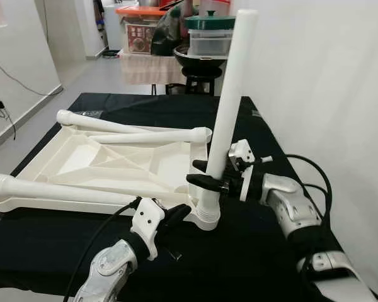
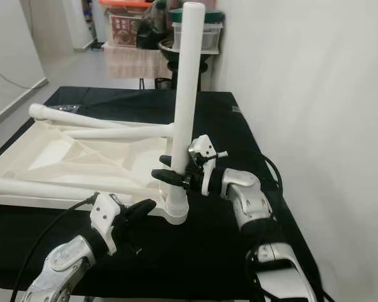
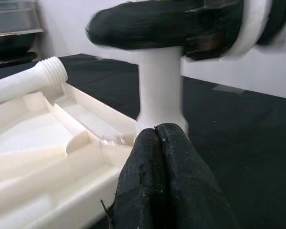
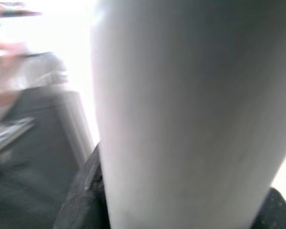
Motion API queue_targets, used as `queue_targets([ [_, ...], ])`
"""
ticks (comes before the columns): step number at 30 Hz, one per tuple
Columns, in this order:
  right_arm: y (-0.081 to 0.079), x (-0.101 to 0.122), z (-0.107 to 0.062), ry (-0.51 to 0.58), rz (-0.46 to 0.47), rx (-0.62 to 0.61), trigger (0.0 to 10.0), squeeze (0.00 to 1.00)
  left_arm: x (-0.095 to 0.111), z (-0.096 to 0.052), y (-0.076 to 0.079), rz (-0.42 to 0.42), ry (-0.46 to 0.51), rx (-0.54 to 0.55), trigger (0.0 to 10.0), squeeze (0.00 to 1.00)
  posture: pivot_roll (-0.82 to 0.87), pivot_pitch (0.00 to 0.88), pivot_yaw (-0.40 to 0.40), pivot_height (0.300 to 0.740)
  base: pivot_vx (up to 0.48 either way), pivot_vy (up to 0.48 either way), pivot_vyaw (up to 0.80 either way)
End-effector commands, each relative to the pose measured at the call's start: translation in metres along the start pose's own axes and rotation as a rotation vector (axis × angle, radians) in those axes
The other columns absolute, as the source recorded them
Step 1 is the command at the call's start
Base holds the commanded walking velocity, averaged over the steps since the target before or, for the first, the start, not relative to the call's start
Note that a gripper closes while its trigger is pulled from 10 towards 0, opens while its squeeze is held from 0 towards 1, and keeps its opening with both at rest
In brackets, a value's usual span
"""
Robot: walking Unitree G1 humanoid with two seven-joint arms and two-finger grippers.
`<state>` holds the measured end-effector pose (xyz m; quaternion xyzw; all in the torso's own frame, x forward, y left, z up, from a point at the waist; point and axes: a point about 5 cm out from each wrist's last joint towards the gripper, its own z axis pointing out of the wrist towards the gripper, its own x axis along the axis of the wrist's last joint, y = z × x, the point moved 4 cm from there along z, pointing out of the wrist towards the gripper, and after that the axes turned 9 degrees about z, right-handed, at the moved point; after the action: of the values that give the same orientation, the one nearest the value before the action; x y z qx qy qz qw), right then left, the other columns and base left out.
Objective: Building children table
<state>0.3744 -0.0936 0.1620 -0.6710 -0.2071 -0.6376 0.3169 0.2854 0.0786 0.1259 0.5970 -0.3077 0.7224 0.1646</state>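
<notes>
Two grippers work at the near corner of the upturned white tabletop point(image 1: 82, 160), which lies on the black-covered bench point(image 1: 258, 251). Nearest the robot, the left gripper point(image 1: 176, 217) reaches toward that corner with its fingers point(image 3: 157, 181) pressed together, clenched on nothing, their tips just short of the tabletop's edge. At the corner itself an upright leg point(image 1: 230, 94) stands with its ribbed base at the tabletop's corner socket, leaning slightly. The right gripper point(image 1: 208, 175) comes in from the side away from the tabletop and has its fingers clamped around the lower part of this upright leg, just above the base. On the tabletop, one loose leg point(image 1: 50, 190) lies along the near edge, and two more legs point(image 1: 132, 129) lie across the far part, their ends meeting. Beyond the tabletop and the bench's far end stands a stool point(image 1: 198, 78) stacked with containers point(image 1: 209, 34).
</notes>
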Motion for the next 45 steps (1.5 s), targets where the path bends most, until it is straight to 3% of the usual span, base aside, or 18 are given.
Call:
queue_targets([
  [1,0.021,-0.014,-0.008,-0.067,-0.010,-0.214,0.0,0.00,0.002,0.000,0.001,0.002,0.006,-0.010,10.0,0.00,0.00,0.000,-0.051,0.740,0.000,0.000,0.00],
  [2,0.021,-0.014,-0.008,-0.067,-0.010,-0.214,0.0,0.00,0.002,0.000,0.001,0.002,0.006,-0.010,10.0,0.00,0.00,0.000,-0.051,0.740,0.000,0.000,0.00],
  [4,-0.010,-0.040,-0.009,-0.063,0.126,-0.446,0.0,0.00,0.003,-0.003,-0.002,0.008,0.003,-0.014,10.0,0.00,-0.01,0.000,-0.024,0.740,0.000,0.000,0.00],
  [11,-0.003,-0.035,0.009,-0.034,0.177,-0.458,0.0,0.00,0.004,-0.006,-0.003,0.002,-0.001,-0.015,10.0,0.00,0.02,0.000,-0.034,0.740,0.000,0.000,0.00],
  [12,-0.011,-0.040,0.012,-0.054,0.186,-0.413,10.0,0.00,0.005,-0.007,-0.004,0.014,-0.001,0.000,10.0,0.00,0.02,0.000,-0.037,0.740,0.000,0.000,0.00],
  [15,-0.011,-0.040,0.012,-0.054,0.186,-0.413,10.0,0.00,0.005,-0.007,-0.004,0.014,-0.001,0.000,10.0,0.00,0.02,0.000,-0.037,0.740,0.000,0.000,0.00],
  [16,-0.016,-0.038,0.013,-0.055,0.182,-0.371,10.0,0.38,0.005,-0.007,-0.005,0.015,-0.001,0.003,10.0,0.00,0.02,0.000,-0.037,0.740,0.000,0.000,0.00],
  [17,-0.014,-0.033,0.014,-0.038,0.175,-0.346,10.0,1.00,0.005,-0.007,-0.005,0.012,-0.001,0.003,10.0,0.00,0.02,0.000,-0.038,0.740,0.000,0.000,0.00],
  [21,-0.014,-0.029,0.015,-0.025,0.176,-0.337,10.0,1.00,0.004,-0.006,-0.004,0.009,-0.002,0.001,10.0,0.00,0.02,0.000,-0.036,0.740,0.000,0.000,0.00],
  [24,-0.008,0.005,0.015,0.031,0.089,-0.132,10.0,1.00,0.003,-0.003,-0.002,0.002,-0.001,-0.007,10.0,0.00,0.02,0.000,-0.043,0.740,0.000,0.000,0.00],
  [25,-0.006,0.011,0.014,0.028,0.057,-0.070,10.0,0.69,0.003,-0.002,-0.001,0.000,-0.001,-0.009,10.0,0.00,0.02,0.000,-0.049,0.740,0.000,0.000,0.00],
  [26,-0.006,0.011,0.014,0.028,0.057,-0.070,10.0,0.69,0.003,-0.002,-0.001,0.000,-0.001,-0.009,10.0,0.00,0.02,0.000,-0.049,0.740,0.000,0.000,0.00],
  [27,-0.004,0.015,0.013,0.024,0.034,-0.017,10.0,0.01,0.003,-0.002,-0.001,-0.002,-0.001,-0.010,10.0,0.00,0.02,0.000,-0.049,0.740,0.000,0.000,0.00],
  [37,-0.002,0.021,-0.005,-0.093,-0.013,0.364,10.0,0.00,-0.001,0.000,0.003,-0.006,-0.007,-0.015,10.0,0.00,0.04,0.000,-0.069,0.740,0.000,0.000,0.00],
  [38,-0.001,0.020,-0.007,-0.114,-0.003,0.397,3.3,0.00,-0.001,0.000,0.004,-0.008,-0.010,-0.020,10.0,0.00,0.04,0.000,-0.069,0.740,0.000,0.000,0.00],
  [39,-0.001,0.020,-0.007,-0.114,-0.003,0.397,3.3,0.00,-0.001,0.000,0.004,-0.008,-0.010,-0.020,10.0,0.00,0.04,0.000,-0.069,0.740,0.000,0.000,0.00],
  [41,0.006,0.018,-0.004,-0.140,0.017,0.387,0.0,0.00,-0.002,-0.002,0.009,-0.005,-0.011,-0.050,10.0,0.00,0.05,0.000,-0.067,0.740,0.000,0.000,0.00],
  [45,0.008,0.018,-0.004,-0.135,0.017,0.373,0.0,0.00,-0.001,-0.004,0.010,0.005,-0.008,-0.058,10.0,0.00,0.05,0.000,-0.063,0.740,0.000,0.000,0.00],
])
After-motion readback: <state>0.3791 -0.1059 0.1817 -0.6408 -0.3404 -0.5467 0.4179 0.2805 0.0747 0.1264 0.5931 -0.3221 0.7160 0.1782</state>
